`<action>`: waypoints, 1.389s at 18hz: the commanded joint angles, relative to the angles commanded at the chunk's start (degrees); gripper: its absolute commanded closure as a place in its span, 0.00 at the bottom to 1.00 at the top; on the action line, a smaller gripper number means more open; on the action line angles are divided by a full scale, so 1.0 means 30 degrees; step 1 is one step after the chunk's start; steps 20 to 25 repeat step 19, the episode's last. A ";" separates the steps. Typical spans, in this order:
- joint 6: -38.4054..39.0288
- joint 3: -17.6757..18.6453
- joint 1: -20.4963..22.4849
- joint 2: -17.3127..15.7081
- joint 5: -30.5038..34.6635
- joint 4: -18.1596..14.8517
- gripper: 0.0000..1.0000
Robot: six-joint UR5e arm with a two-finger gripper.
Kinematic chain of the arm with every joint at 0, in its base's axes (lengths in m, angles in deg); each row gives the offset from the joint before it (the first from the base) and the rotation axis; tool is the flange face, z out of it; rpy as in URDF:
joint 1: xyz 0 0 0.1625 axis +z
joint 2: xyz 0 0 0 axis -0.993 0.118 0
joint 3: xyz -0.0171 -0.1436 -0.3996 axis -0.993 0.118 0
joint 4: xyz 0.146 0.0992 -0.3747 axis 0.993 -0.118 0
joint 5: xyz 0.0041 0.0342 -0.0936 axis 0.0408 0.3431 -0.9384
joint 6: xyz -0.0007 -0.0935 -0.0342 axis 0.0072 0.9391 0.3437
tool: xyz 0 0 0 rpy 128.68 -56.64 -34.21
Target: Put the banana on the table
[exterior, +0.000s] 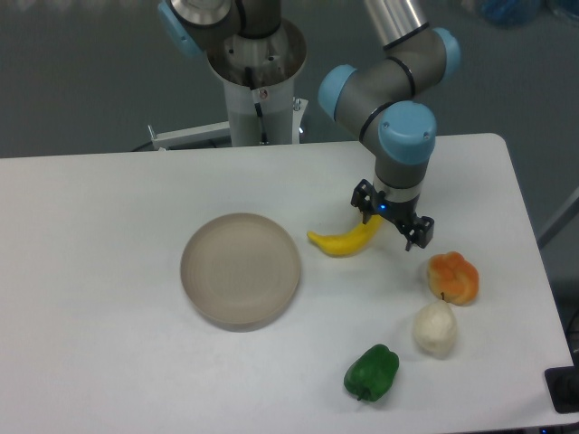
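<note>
Fixed camera, banana [344, 241]: lying on the table [109, 271] just right of the middle, between the beige dish [241, 268] and the bread roll [453, 278].
Gripper [393, 220]: fingers spread apart over the banana's right tip; apparently holding nothing.
Risk: snagging that tip when the gripper moves, dragging or rolling the banana toward the dish.
Hidden: any contact at the tip, behind a finger; impossible to tell.
Cut off: arm at the upper frame edge.
</note>
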 joint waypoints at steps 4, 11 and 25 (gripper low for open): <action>0.0000 -0.1613 -0.0029 0.0676 0.0029 -0.0029 0.00; -0.0030 -0.3283 -0.0205 0.1349 0.0088 0.0000 0.00; -0.0029 -0.4661 -0.0234 0.1847 0.0088 -0.0029 0.00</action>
